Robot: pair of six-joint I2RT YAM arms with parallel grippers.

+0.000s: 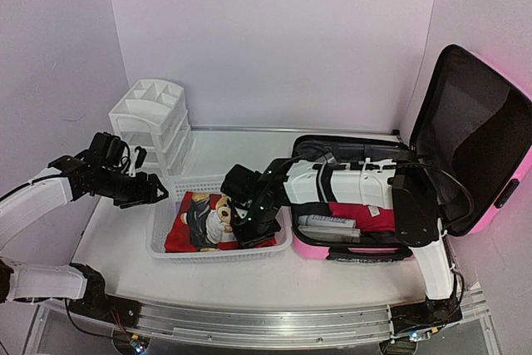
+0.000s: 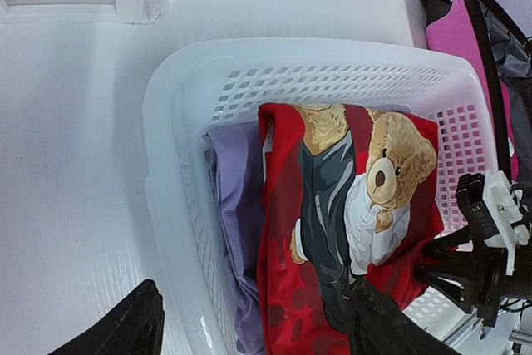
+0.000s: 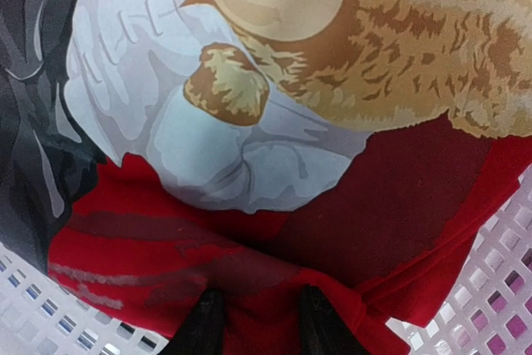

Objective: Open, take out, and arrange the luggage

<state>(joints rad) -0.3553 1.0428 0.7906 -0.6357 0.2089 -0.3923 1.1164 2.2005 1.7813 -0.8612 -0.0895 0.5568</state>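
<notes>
right claw on the bear shirt, luggage open at the right edge

nearest the lens in your right wrist view are the two dark fingertips of the right gripper (image 3: 259, 309). they stand only a narrow gap apart, with a bunched fold of the red shirt (image 3: 399, 205) lying loose between them. the shirt carries a teddy bear print, and white mesh shows under its hem.

from above, you will find the right arm reaching leftward across the table (image 1: 233, 276), its claw down on the shirt's right side. the shirt lies in the white basket (image 1: 158, 234), which sits mid-table toward the near edge. the left wrist view shows a purple cloth (image 2: 233, 197) folded under the shirt inside the basket.

the left gripper (image 2: 256, 305) hangs over the basket's left rim, toward the left edge of the table. its fingers are spread wide and nothing is held.

the luggage (image 1: 474, 130) stands at the right edge of the table, just beside the basket. its lid is raised, with the black lining facing left, and the pink shell lies flat. inside the shell you can see a red cloth (image 1: 357, 212) and a pale packet (image 1: 328, 224).

the white drawer organizer (image 1: 154, 118) stands at the far left corner, apart from the basket.
</notes>
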